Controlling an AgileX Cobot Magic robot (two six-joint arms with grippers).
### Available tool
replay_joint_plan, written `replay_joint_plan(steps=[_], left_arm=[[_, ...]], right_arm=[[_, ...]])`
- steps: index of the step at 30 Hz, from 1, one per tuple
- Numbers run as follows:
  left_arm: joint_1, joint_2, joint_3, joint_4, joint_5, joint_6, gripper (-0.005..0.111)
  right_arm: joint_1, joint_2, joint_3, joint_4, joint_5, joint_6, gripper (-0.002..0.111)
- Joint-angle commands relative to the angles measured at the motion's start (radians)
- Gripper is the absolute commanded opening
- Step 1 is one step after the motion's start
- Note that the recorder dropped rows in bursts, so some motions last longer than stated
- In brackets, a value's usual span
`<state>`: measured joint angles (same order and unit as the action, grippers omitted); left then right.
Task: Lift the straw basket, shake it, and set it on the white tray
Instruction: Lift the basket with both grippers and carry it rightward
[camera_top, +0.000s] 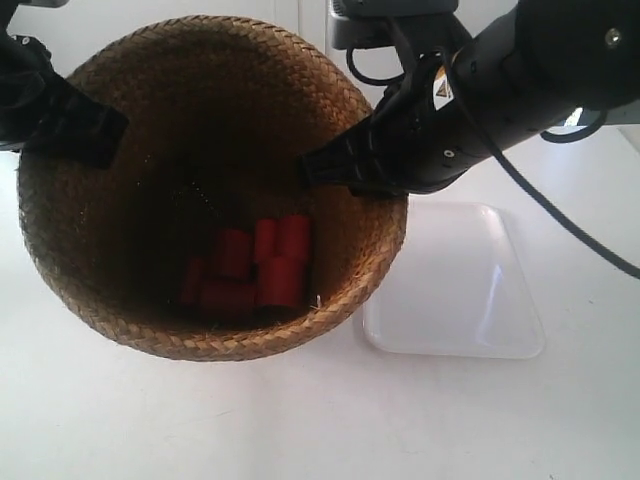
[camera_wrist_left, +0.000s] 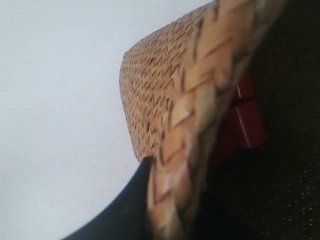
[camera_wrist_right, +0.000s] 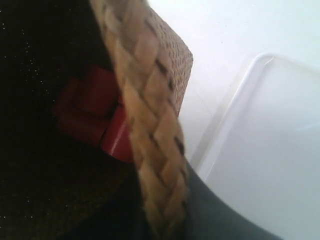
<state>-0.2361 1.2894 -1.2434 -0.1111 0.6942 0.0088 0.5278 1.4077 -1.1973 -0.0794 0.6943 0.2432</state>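
Exterior view
- Straw basket (camera_top: 150, 300): over the middle of the visible white table (camera_top: 300, 420), mouth toward the camera, dark inside. Its rim covers the far left corner of the tray in this view.
- Contents: a cluster of red cylinders (camera_top: 255, 270) lying against the lower inside wall.
- White tray (camera_top: 460, 290): flat on the table, on the side toward the table edge at the view's right (the edge itself does not show).
- Right gripper (camera_top: 340, 170): on the arm at the view's right, clamped over the rim on the tray side, one finger reaching inside.
- Left gripper (camera_top: 95, 130): on the arm at the view's left, clamped over the opposite rim.

Left wrist view
- Basket (camera_wrist_left: 150, 100): the braided rim runs close across the lens, with woven wall and bare table (camera_wrist_left: 60, 100) beyond.
- Claw: narrowed onto the rim. The outer finger (camera_wrist_left: 125, 210) lies against the wall, and the inner one is lost in the dark.
- Cylinders (camera_wrist_left: 247, 120): visible inside.

Right wrist view
- Claw: closed down on the braided rim, outer finger (camera_wrist_right: 220, 215) pressed to the outside of the basket (camera_wrist_right: 177, 55).
- Tray (camera_wrist_right: 270, 150): just beyond that rim.
- Cylinders (camera_wrist_right: 95, 100): inside, in shadow.
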Motion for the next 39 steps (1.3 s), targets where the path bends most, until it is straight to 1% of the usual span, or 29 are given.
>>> replay_joint_plan(steps=[1,3,5,6,8,11,13,15,17,19,21,23,26,28,30,31,32,33,34,35,36,37,39], left_arm=[[-0.049,-0.136,-0.005,-0.032,-0.058,0.021,0.0],[-0.067,-0.149,0.031,-0.014,-0.081,0.017,0.0],[-0.065,-0.106,0.08,0.007,-0.099,0.013,0.0],[-0.065,-0.078,0.09,0.027,-0.087,0.001,0.0],[-0.067,-0.048,0.09,0.033,-0.074,-0.009,0.0],[-0.067,-0.045,0.067,0.022,-0.076,-0.009,0.0],[-0.067,-0.053,0.035,0.022,-0.031,-0.009,0.0],[-0.069,-0.087,0.001,-0.011,0.005,-0.001,0.0],[-0.073,-0.138,0.005,-0.033,-0.015,0.021,0.0],[-0.073,-0.135,0.05,0.011,-0.063,0.007,0.0],[-0.066,-0.092,0.075,0.046,-0.034,-0.03,0.0],[-0.068,-0.063,0.079,0.038,-0.023,-0.03,0.0],[-0.068,-0.062,0.077,-0.001,-0.048,-0.009,0.0],[-0.068,-0.062,0.077,0.0,-0.048,-0.009,0.0],[-0.068,-0.074,0.056,-0.015,0.008,-0.009,0.0],[-0.079,-0.138,0.03,-0.085,0.0,0.064,0.0],[-0.086,-0.16,0.038,-0.084,-0.053,0.092,0.0],[-0.089,-0.169,0.066,-0.046,-0.114,0.071,0.0],[-0.082,-0.156,0.082,0.011,-0.116,0.021,0.0],[-0.075,-0.134,0.094,0.048,-0.087,-0.037,0.0],[-0.066,-0.103,0.104,0.065,-0.04,-0.038,0.0],[-0.066,-0.075,0.109,0.06,-0.011,-0.025,0.0],[-0.068,-0.053,0.114,0.025,-0.01,-0.009,0.0]], right_arm=[[0.019,-0.144,-0.002,-0.026,0.014,-0.025,0.0],[0.02,-0.162,0.019,-0.033,-0.025,-0.013,0.0],[0.013,-0.122,0.057,-0.095,-0.061,0.008,0.0],[0.008,-0.083,0.067,-0.119,-0.041,0.027,0.0],[0.008,-0.043,0.067,-0.123,-0.008,0.029,0.0],[0.011,-0.027,0.067,-0.117,-0.019,0.029,0.0],[0.011,-0.055,0.053,-0.095,-0.002,0.031,0.0],[0.025,-0.119,0.032,-0.063,0.022,0.014,0.0],[0.047,-0.185,0.042,-0.06,-0.013,0.014,0.0],[0.051,-0.209,0.091,-0.095,-0.105,0.036,0.0],[0.036,-0.159,0.105,-0.161,-0.047,0.08,0.0],[0.031,-0.115,0.105,-0.16,0.007,0.075,0.0],[0.031,-0.098,0.105,-0.157,-0.012,0.077,0.0],[0.031,-0.1,0.105,-0.154,-0.03,0.081,0.0],[0.031,-0.121,0.069,-0.119,0.018,0.074,0.0],[0.064,-0.186,0.037,-0.073,0.028,0.021,0.0],[0.083,-0.218,0.04,-0.076,-0.024,0.016,0.0],[0.09,-0.224,0.06,-0.109,-0.081,0.033,0.0],[0.085,-0.211,0.077,-0.171,-0.093,0.079,0.0],[0.071,-0.177,0.09,-0.234,-0.054,0.141,0.0],[0.062,-0.138,0.094,-0.253,-0.001,0.175,0.0],[0.062,-0.108,0.094,-0.252,0.031,0.175,0.0],[0.062,-0.073,0.094,-0.229,0.036,0.163,0.0]])
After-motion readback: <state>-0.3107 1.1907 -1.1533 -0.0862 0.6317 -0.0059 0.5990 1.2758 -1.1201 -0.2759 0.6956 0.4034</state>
